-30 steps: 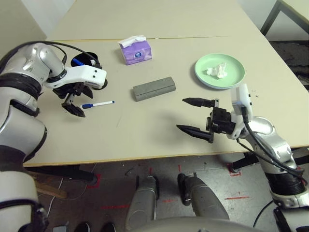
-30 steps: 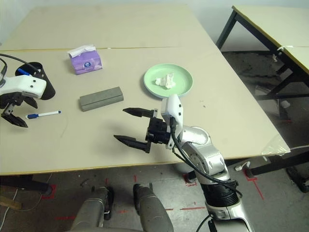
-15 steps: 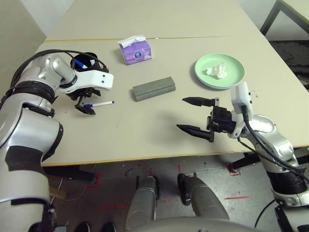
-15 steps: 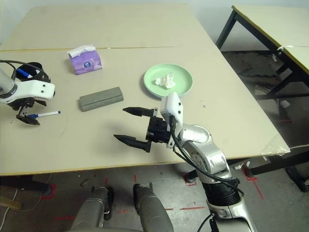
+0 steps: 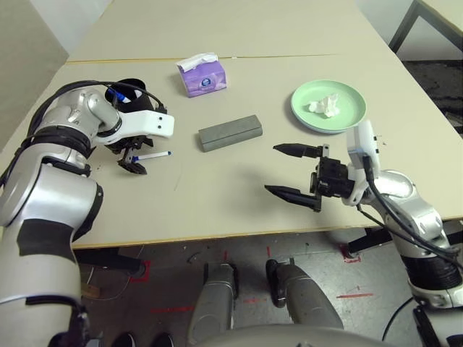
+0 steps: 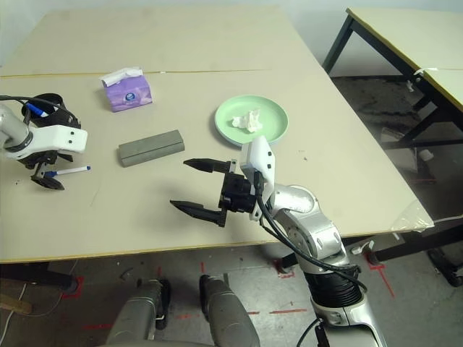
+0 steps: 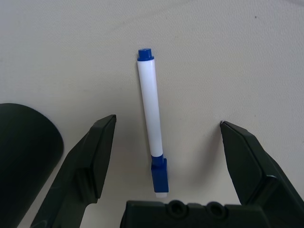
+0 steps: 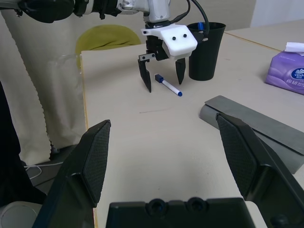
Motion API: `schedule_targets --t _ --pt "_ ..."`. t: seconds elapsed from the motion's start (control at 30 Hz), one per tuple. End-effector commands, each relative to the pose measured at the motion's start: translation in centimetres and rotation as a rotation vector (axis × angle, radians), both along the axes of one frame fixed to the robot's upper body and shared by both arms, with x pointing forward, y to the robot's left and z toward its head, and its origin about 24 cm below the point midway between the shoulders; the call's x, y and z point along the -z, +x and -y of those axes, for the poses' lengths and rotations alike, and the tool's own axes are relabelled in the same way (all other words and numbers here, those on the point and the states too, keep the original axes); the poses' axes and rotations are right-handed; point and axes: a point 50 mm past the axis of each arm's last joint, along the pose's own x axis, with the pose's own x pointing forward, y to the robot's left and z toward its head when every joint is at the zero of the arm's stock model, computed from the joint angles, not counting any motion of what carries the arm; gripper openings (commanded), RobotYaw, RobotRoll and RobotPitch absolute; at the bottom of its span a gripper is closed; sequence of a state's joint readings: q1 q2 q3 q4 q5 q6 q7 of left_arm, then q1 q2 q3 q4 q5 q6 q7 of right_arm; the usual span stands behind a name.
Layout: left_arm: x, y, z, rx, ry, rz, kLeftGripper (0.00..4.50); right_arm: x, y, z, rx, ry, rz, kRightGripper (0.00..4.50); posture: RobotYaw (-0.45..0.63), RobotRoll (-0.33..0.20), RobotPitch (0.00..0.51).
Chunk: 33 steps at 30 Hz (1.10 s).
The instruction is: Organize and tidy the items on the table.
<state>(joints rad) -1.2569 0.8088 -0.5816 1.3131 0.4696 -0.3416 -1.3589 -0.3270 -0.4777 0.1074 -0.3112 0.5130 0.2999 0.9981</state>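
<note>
A white marker (image 5: 150, 155) with a blue cap lies flat on the table (image 5: 217, 191), in front of a black cup (image 5: 132, 91). My left gripper (image 5: 132, 163) hangs open just over the marker (image 7: 152, 111), one finger on each side of its capped end, without touching it. The grey glasses case (image 5: 230, 132) lies mid-table. A crumpled white tissue (image 5: 325, 106) sits on the green plate (image 5: 352, 108) at the right. My right gripper (image 5: 272, 170) hovers open and empty over the table's front, right of centre.
The black cup (image 8: 205, 43) holds another marker with a blue end (image 8: 203, 24). A purple tissue box (image 5: 203, 74) stands behind the case, near the yellowish seam (image 5: 275, 56). A second table (image 6: 412, 32) stands off to the right.
My left gripper has moved right, from left of the marker to straddling its capped end. The right arm has stayed put.
</note>
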Motion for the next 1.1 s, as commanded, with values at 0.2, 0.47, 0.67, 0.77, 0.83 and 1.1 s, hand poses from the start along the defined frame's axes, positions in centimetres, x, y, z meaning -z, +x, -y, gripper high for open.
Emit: schedule_targets --t 0.2,0.47,0.67,0.77,0.83,1.1 --pt "0.87 -0.18 -0.15 -0.025 -0.014 -0.029 4.45 0.15 -0.30 0.12 -0.001 -0.007 -0.001 4.50 -0.18 0.000 0.187" --pt "1.06 -0.22 -0.18 -0.021 -0.007 -0.033 4.45 0.25 -0.30 0.18 0.004 -0.007 -0.002 4.50 -0.18 0.000 0.188" --pt "1.22 -0.26 -0.18 -0.014 -0.006 -0.035 4.27 0.23 -0.34 0.21 0.003 -0.005 -0.004 4.50 -0.18 0.000 0.188" --pt "1.27 -0.33 -0.21 -0.003 -0.001 -0.039 3.51 0.21 -0.36 0.20 0.001 -0.003 -0.005 4.50 -0.18 0.000 0.189" --pt "1.24 -0.33 -0.17 -0.001 -0.011 -0.037 2.85 0.19 -0.37 0.17 -0.001 -0.003 -0.005 4.50 -0.18 0.000 0.189" --pt "1.09 -0.23 0.02 0.002 -0.030 -0.026 0.16 0.08 -0.34 0.10 -0.006 -0.004 -0.006 4.50 -0.17 0.000 0.188"
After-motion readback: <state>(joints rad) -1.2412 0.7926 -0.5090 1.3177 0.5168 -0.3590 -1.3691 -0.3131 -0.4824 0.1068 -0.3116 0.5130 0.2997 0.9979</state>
